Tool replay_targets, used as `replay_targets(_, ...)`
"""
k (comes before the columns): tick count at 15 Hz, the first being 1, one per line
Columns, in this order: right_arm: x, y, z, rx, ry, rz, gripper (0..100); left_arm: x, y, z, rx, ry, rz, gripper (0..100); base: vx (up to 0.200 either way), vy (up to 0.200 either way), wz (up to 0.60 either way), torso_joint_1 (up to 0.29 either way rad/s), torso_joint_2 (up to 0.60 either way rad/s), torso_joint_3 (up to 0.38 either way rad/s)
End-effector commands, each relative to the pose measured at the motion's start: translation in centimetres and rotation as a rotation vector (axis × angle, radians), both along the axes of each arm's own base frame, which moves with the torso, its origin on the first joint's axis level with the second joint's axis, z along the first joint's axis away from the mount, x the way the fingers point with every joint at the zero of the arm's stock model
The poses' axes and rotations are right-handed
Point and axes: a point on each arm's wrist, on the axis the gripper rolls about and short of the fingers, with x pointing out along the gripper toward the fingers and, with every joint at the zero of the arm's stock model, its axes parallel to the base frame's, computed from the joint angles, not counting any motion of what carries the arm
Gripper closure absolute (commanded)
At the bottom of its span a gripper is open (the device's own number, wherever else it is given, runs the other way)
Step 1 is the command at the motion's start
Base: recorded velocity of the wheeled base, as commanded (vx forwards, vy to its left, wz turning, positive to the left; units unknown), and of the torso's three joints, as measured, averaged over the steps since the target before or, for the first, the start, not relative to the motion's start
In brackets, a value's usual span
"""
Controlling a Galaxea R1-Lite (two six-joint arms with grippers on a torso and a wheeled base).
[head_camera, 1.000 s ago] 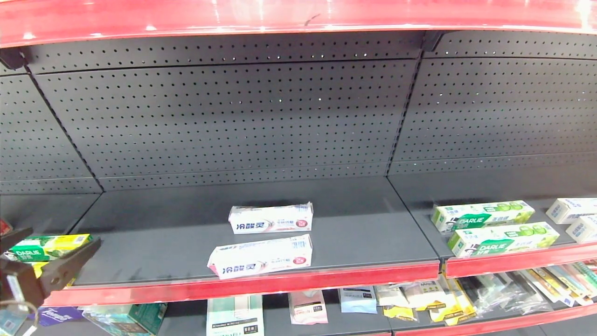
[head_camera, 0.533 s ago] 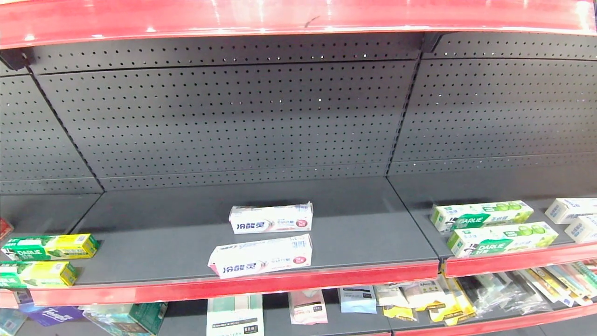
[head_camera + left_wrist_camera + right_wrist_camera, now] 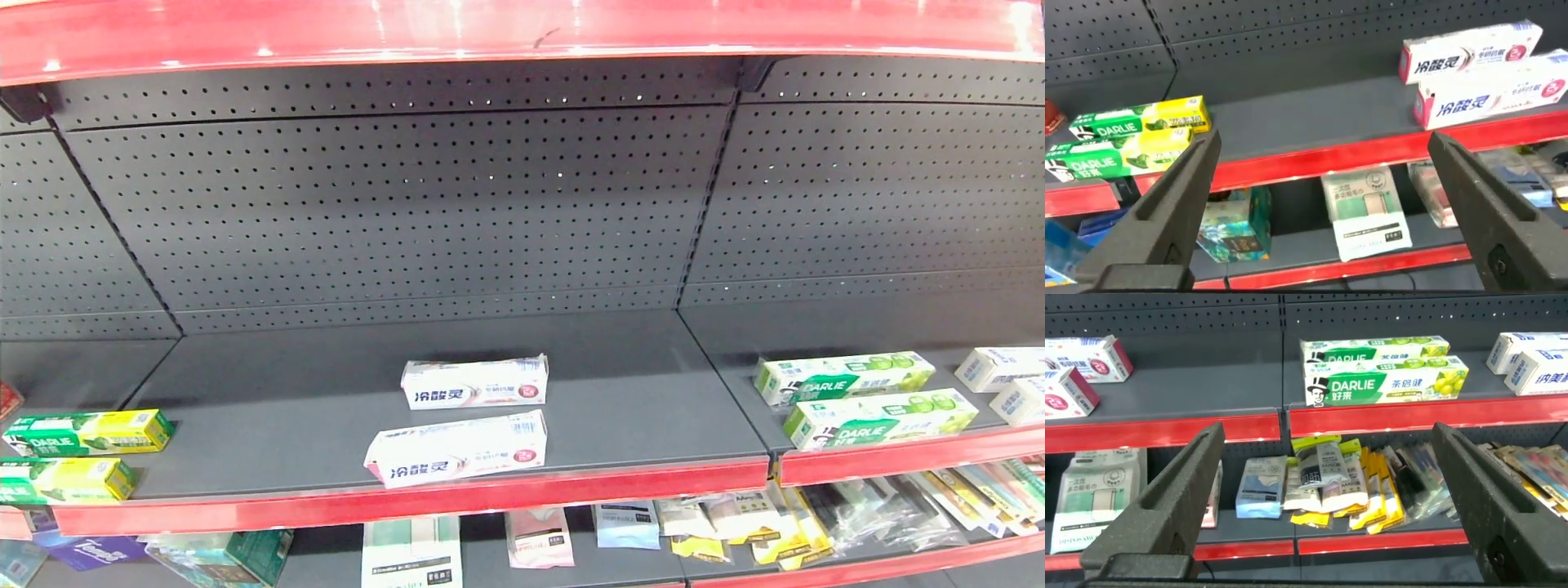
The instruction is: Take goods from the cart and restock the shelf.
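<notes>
Goods here = toothpaste cartons. Two white toothpaste boxes (image 3: 455, 460) lie flat one behind the other mid-shelf, the front one just behind the red lip and a bit askew. Two green-yellow boxes (image 3: 88, 432) sit at the left end, two green boxes (image 3: 845, 376) in the next bay to the right, and small white cartons (image 3: 1000, 367) beyond them. Handling, my read: light thin cardboard, stiff along the length but the broad faces would dent if squeezed hard. The finish looks glossy, so prob. a bit slippery. Best hold is across the narrow width near mid-length so the box doesn't tip, w/ moderate force, keeping off the end flaps. The rear white box's right flap looks slightly lifted. The shelf (image 3: 637, 392) deck has plenty of bare room behind and beside the white pair. The lower tier holds assorted packets (image 3: 539, 536). Left gripper (image 3: 1323, 140) is held back from the shelf front, about level w/ the red lip and aimed between the green-yellow and white boxes. Its fingers are spread wide w/ nothing between them. Right gripper (image 3: 1327, 429) has the same pose facing the bay join below the green boxes, likewise spread wide and empty. Judgement: no item in hand, so next pick would come from the cart.
</notes>
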Motion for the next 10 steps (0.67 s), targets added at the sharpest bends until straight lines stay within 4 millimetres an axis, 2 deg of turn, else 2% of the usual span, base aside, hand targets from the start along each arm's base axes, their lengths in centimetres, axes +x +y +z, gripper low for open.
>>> replay_targets(1, 0.00, 0.00, 0.04, 0.000, 0.000, 0.000, 0, -0.01, 0.00, -0.03, -0.007, 0.000, 0.000, 0, 0.000, 0.000, 0.60, -0.002, 0.00, 0.002)
replay_targets(4, 0.01, 0.00, -0.01, 0.003, 0.002, 0.000, 0, -0.01, 0.00, -0.02, -0.045, -0.001, 0.003, 0, 0.000, 0.000, 0.60, 0.007, 0.00, -0.004)
replay_targets(10, 0.01, 0.00, -0.01, 0.003, 0.002, 0.000, 0, -0.01, 0.00, -0.02, -0.054, -0.001, 0.003, 0, 0.000, 0.000, 0.00, 0.000, 0.00, 0.000)
